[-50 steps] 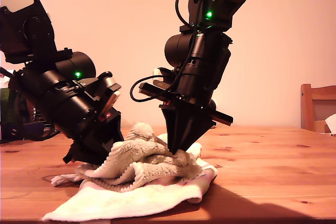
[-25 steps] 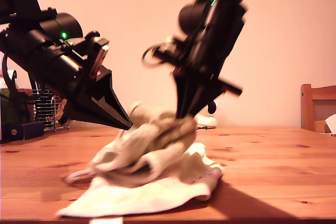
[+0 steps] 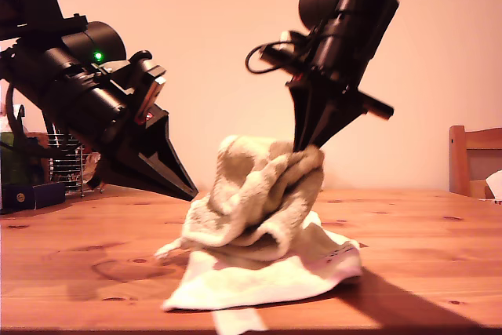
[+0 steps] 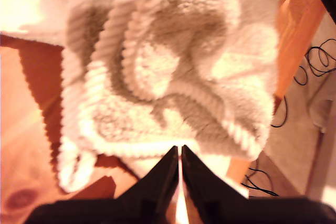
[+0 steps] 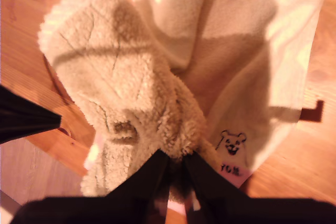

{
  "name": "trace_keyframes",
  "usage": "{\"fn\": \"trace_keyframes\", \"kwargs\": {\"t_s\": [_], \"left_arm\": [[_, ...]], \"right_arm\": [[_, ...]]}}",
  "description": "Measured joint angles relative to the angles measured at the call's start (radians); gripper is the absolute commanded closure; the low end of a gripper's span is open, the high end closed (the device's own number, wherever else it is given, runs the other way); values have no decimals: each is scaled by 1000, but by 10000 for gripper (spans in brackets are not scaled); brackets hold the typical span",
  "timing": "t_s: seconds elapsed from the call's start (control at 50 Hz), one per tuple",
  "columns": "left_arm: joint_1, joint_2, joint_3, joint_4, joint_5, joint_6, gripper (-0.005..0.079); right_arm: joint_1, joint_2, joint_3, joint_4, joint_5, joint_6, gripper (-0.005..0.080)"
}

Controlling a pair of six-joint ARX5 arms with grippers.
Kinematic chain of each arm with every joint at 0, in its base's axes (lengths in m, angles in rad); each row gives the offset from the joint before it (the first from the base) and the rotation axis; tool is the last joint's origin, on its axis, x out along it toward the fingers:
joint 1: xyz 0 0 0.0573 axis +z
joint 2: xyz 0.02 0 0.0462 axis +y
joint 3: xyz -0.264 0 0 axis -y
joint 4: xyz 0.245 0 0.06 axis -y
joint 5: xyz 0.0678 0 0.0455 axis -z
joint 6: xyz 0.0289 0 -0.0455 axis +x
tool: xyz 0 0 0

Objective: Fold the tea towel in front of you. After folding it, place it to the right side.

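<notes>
A cream terry tea towel (image 3: 259, 217) lies crumpled on the wooden table (image 3: 423, 233), with one bunch pulled up into a peak. My second gripper (image 3: 308, 147) is shut on that peak, above the table right of centre in the exterior view. Its wrist view shows the jaws (image 5: 176, 161) pinching the fluffy towel (image 5: 121, 77) beside a small bear label (image 5: 232, 148). My first gripper (image 3: 190, 191) hangs at the exterior view's left, shut and holding nothing, its tip just short of the towel. In its wrist view the closed tips (image 4: 180, 153) point at the towel (image 4: 173, 77).
A wooden chair (image 3: 471, 158) stands at the exterior view's right edge. A wire rack (image 3: 67, 162) and a dark object (image 3: 23, 194) sit at the back on the exterior view's left. The towel's lower edge lies just short of the table's front edge.
My second gripper has risen and moved toward the exterior view's right, dragging the towel up with it. My first gripper has let go of the towel and lifted off it.
</notes>
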Motion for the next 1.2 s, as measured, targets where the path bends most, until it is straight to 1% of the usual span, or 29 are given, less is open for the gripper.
{"fn": "trace_keyframes", "kwargs": {"t_s": [0.18, 0.48, 0.68, 0.82, 0.96, 1.12, 1.2], "left_arm": [[-11, 0, 0, 30, -16, 0, 766], [-34, 0, 0, 62, -47, 0, 766], [-42, 0, 0, 72, -51, 0, 766], [-42, 0, 0, 73, -58, 0, 766], [-41, 0, 0, 73, -58, 0, 766], [-39, 0, 0, 74, -62, 0, 766], [-37, 0, 0, 73, -75, 1, 766]], "right_arm": [[-32, -37, 0, -29, -2, 0, 764], [-119, -86, 0, -74, -11, -8, 764], [-170, -87, 0, -126, 10, -58, 764], [-212, -87, 0, -138, 76, -103, 765], [-267, -87, 0, -179, 198, -146, 764], [-345, -87, -10, -168, 241, -171, 764], [-367, -87, -50, -139, 288, -185, 764]]}}
